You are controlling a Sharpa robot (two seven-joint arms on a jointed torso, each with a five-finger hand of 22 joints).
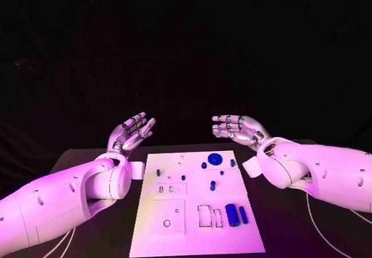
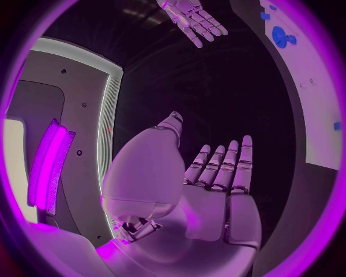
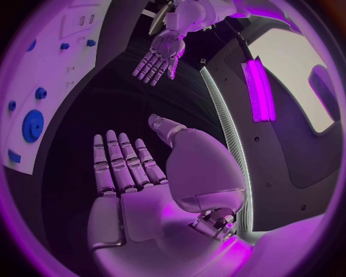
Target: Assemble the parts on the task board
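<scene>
1. Your left robot hand (image 1: pixel 131 132) hangs above the far left corner of the task board (image 1: pixel 199 243), palm up, fingers spread, grasping nothing. It is well apart from every part.
2. The task board lies flat in the middle of the black table (image 1: pixel 101 253), between your two arms. Small blue parts are scattered over its far half: a round blue disc (image 1: pixel 215 158) near the far edge and a short blue peg (image 1: pixel 212 185) closer in.
3. Nearer you, a thick blue cylinder (image 1: pixel 232 215) lies just beside a slimmer blue bar (image 1: pixel 242 214), next to rectangular cut-outs in the board.
4. Your right robot hand (image 1: pixel 238 128) hovers past the far right corner, likewise released and holding nothing.
5. Risks, as I judge them: the small parts lie close together, so a broad reach may knock neighbours out of place. The cylinder may roll if nudged sideways. A forearm sweeping low over the board could drag parts off.
</scene>
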